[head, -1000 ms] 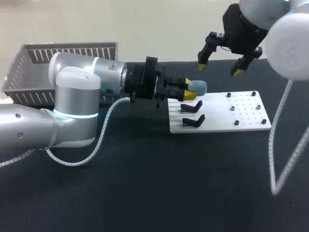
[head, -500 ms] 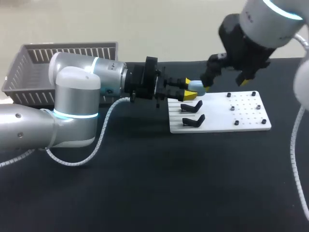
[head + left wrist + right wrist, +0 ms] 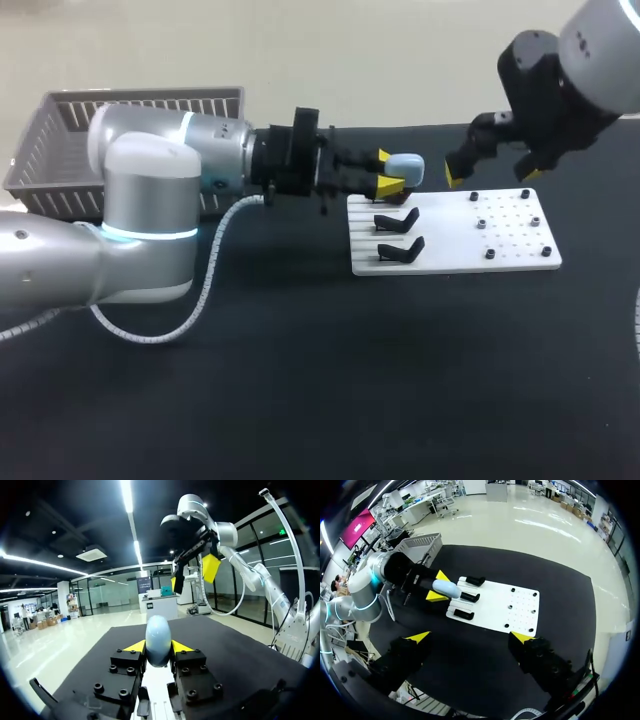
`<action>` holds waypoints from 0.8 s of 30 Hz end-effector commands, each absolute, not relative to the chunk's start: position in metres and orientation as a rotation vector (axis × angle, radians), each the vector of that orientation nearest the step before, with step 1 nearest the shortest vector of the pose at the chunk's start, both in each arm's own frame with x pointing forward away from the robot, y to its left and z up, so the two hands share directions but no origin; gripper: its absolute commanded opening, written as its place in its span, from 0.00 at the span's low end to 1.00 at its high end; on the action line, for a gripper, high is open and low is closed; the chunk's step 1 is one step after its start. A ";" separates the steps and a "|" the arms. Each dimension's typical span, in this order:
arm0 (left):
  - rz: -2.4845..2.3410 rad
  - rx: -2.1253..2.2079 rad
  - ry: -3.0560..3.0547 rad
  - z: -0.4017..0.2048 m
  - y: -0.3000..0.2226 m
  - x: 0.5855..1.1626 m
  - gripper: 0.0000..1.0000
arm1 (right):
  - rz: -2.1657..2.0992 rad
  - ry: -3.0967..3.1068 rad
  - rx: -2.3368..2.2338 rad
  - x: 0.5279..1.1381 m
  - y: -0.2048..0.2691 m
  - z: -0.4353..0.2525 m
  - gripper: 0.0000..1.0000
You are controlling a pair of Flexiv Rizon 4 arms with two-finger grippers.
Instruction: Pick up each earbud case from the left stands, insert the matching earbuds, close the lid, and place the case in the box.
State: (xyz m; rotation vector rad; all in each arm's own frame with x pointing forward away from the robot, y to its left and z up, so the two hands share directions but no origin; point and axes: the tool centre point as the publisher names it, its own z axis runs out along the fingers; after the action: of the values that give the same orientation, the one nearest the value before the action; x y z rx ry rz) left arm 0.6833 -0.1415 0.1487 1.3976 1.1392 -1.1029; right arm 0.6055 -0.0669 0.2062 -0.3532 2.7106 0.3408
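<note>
Here the left claw (image 3: 392, 177) is clamped on the pale blue case (image 3: 405, 168), one yellow tip on each side. It holds the case in the air just over the far left edge of the white board (image 3: 500, 255), above the two dark stands (image 3: 398, 220).

The step in hand looks like carrying the case to the basket. To do it well, the left arm should move smoothly to the basket, gripping low on the case so the lid end stays free. The left wrist view shows the rounded end poking out beyond the tips, which suits that. Whether the lid is open I cannot tell.

The right claw (image 3: 492, 177) should stay clear of the case, to avoid knocking it askew in the grip. Some small dark pieces (image 3: 482, 223) sit on the right part of the board. They are too small to say whether they are the earbuds.

The left arm comes in from the left with its forearm stretched flat across the table (image 3: 300, 380), its claw pointing right. The right arm comes down from the far right. Its claw is spread wide and empty, and it hangs over the far right part of the board, near the case but apart from it. The basket (image 3: 60, 120) waits at the far left.
</note>
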 end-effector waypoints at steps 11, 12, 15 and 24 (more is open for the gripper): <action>-0.591 1.117 1.361 0.204 -0.046 0.643 0.00 | 0.339 2.684 -0.343 0.603 -0.067 0.205 1.00; -0.564 1.093 1.381 0.207 -0.037 0.643 0.00 | 0.339 2.684 -0.343 0.603 -0.067 0.205 1.00; -0.456 1.072 1.442 0.218 -0.008 0.646 0.00 | 0.339 2.684 -0.343 0.603 -0.067 0.205 1.00; -0.200 1.115 1.713 0.215 0.098 0.703 0.00 | 0.339 2.684 -0.343 0.603 -0.067 0.205 1.00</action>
State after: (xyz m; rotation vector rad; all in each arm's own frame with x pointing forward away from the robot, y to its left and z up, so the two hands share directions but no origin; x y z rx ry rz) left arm 0.7146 0.0686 0.2010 1.2338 1.6205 -0.4393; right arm 0.6050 -0.0671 0.2055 -0.3475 2.6902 0.3412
